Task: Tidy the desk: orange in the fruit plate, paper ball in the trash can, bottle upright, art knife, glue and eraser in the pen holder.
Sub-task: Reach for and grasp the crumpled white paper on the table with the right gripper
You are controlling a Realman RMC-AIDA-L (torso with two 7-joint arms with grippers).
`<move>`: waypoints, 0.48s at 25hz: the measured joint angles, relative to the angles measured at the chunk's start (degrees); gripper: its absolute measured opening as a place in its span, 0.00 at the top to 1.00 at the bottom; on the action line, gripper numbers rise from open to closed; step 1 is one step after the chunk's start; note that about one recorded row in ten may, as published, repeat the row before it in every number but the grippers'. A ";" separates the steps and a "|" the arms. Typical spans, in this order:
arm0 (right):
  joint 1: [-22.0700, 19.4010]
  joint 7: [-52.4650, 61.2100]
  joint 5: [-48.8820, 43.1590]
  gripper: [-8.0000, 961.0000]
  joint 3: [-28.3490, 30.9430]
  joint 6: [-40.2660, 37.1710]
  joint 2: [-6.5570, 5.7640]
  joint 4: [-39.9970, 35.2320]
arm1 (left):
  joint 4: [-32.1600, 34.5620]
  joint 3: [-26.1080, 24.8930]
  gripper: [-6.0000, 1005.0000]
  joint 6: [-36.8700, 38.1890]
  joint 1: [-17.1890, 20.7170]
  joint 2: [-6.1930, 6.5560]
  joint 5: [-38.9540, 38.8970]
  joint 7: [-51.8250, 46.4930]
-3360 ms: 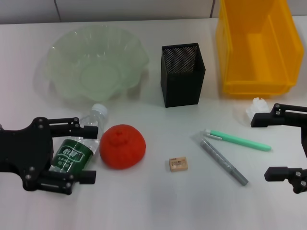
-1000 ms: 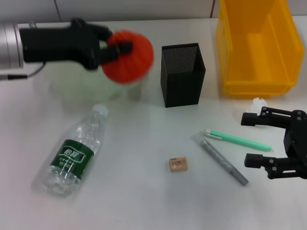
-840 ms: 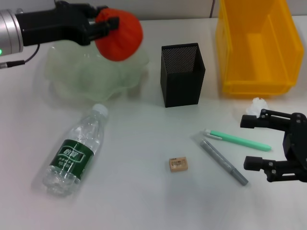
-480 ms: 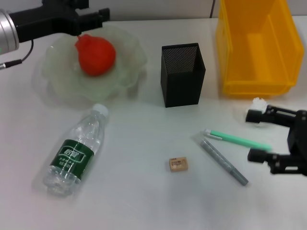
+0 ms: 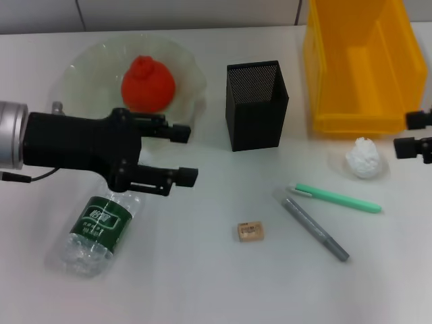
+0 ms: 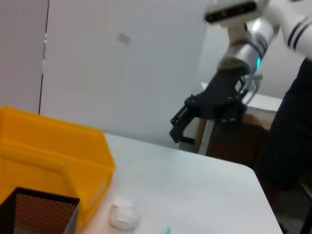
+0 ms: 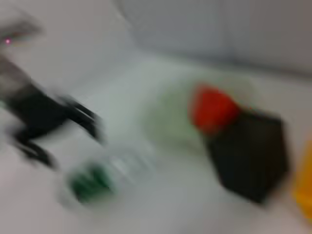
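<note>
Orange [image 5: 148, 83] resting in fruit plate [image 5: 81, 74]; left gripper [image 5: 181, 155], released, hovering above fallen bottle [image 5: 99, 226] at 7 o'clock. Next, probably: grasping and standing it upright.

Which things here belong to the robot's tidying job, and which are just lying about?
Job: red-orange orange in pale green scalloped fruit plate; white crumpled paper ball; yellow plastic trash can; clear plastic bottle, lying down; tan eraser block; black mesh pen holder; green stick and grey stick, likely knife and glue.
Lying about: nothing visible. Left gripper near bottle; right gripper near paper ball.
</note>
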 joint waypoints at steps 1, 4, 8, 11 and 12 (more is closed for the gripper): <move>0.99 2.86 -3.24 0.18 -1.19 -0.05 0.06 -2.67 | -0.01 -0.04 0.24 0.05 0.19 -0.03 0.23 0.06; 4.59 10.88 -15.99 0.18 -7.90 0.18 0.61 -9.83 | -0.03 -0.34 0.27 -0.23 0.92 -0.03 0.44 0.07; 7.43 16.39 -28.15 0.18 -15.51 4.60 2.37 -11.68 | -0.86 -0.16 0.28 -0.55 1.24 -0.05 0.46 0.23; 7.38 19.66 -31.23 0.19 -21.77 10.72 2.76 -8.69 | -2.13 0.05 0.28 -1.57 1.32 0.04 0.54 0.59; 7.27 20.52 -31.34 0.19 -23.25 12.85 2.76 -7.24 | -2.51 0.07 0.28 -1.82 1.33 0.13 0.56 0.76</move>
